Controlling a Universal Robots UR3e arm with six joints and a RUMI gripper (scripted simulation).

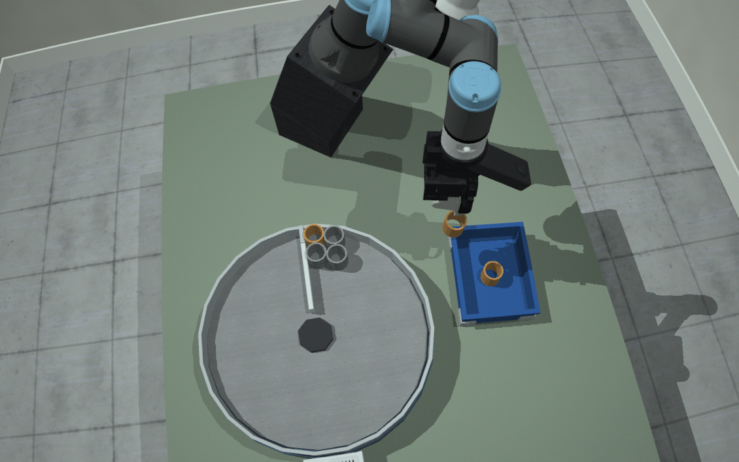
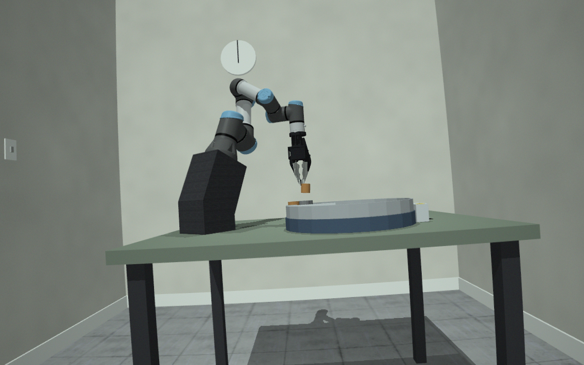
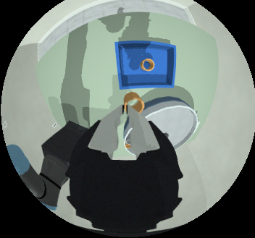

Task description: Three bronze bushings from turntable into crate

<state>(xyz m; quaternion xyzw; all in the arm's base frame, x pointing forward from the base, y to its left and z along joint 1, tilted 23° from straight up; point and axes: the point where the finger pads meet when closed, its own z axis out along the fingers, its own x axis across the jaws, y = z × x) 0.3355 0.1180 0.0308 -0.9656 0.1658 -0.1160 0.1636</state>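
My gripper is shut on the wall of a bronze bushing. It holds the bushing in the air over the far left corner of the blue crate. A second bronze bushing lies inside the crate. On the grey turntable, a third bronze bushing stands at the far rim. It is clustered with three grey bushings.
A white divider bar and a black hub sit on the turntable. The arm's black pedestal stands at the table's back. A small white box adjoins the turntable's rim.
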